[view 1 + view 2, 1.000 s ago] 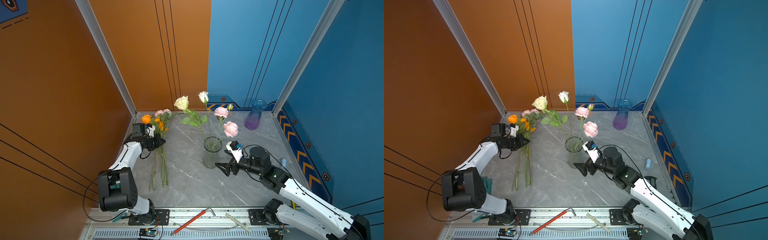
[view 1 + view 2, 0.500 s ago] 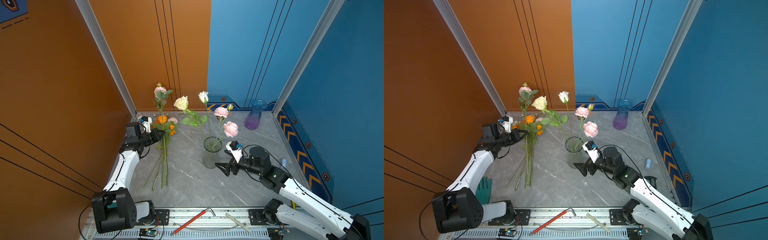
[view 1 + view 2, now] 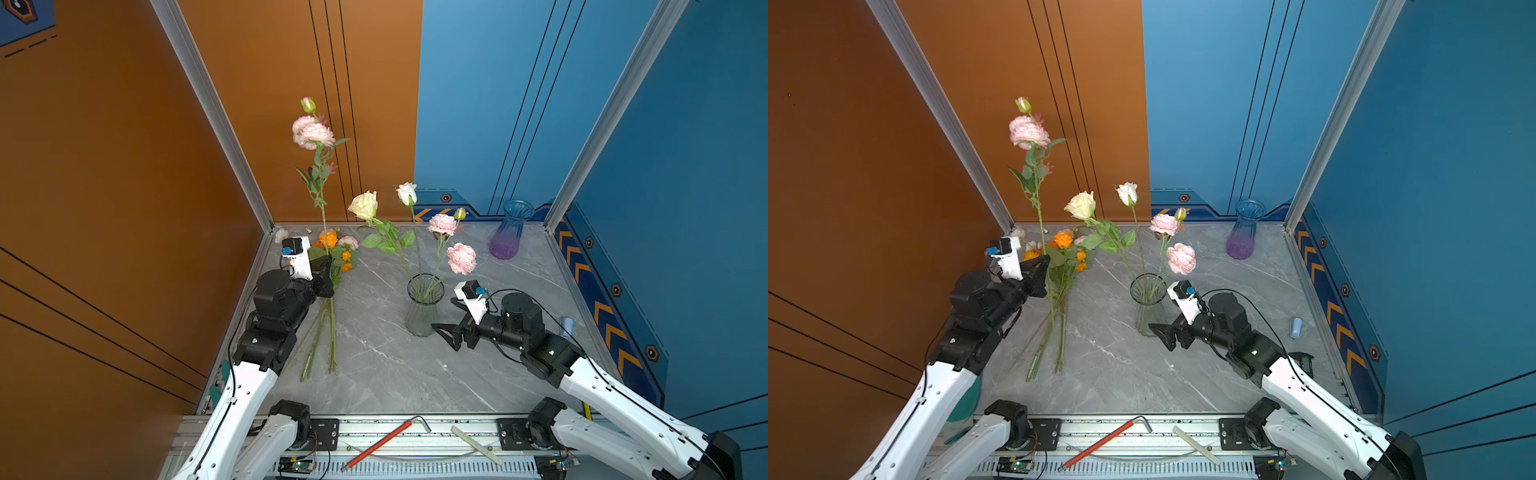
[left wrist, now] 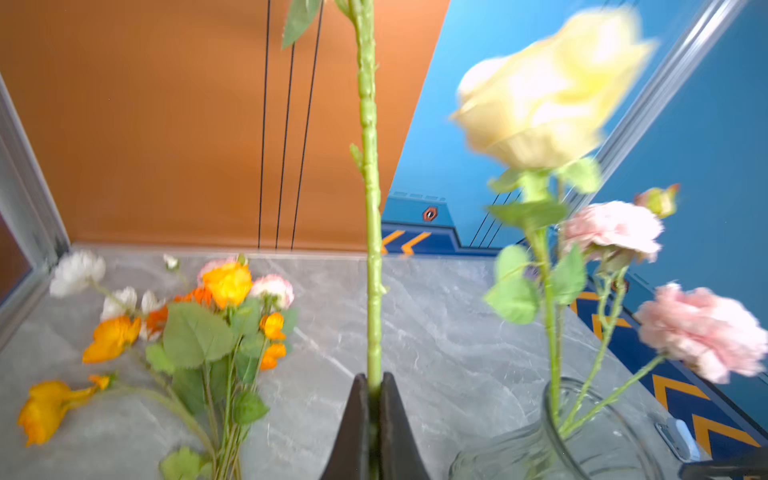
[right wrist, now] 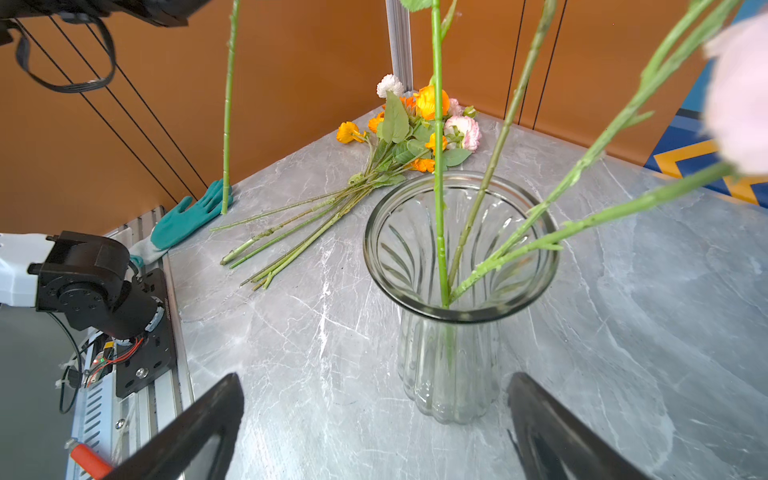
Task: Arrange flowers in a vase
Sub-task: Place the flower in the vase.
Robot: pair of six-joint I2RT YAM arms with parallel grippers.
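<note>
Your left jaws are clamped on a tall pink flower (image 3: pixel 313 133), stem upright over the counter (image 3: pixel 415 374); your right jaws stand wide apart, empty, just beside the glass vase (image 3: pixel 422 307). A few stems are in; the bunch (image 3: pixel 332 257) lying flat by your left arm awaits, so I'd judge you roughly halfway

In left gripper (image 4: pixel 373 380), upright: single stem (image 4: pixel 371 208). Just beside that gripper, lower, flat on table (image 3: pixel 374 365): loose bunch (image 3: pixel 331 332). Straight ahead of right gripper (image 5: pixel 374 378), close: vase (image 5: pixel 453 365), stems (image 5: pixel 438 208) in it. Well beyond right gripper, at back wall (image 3: pixel 457 104): second vase (image 3: pixel 509 230).
</note>
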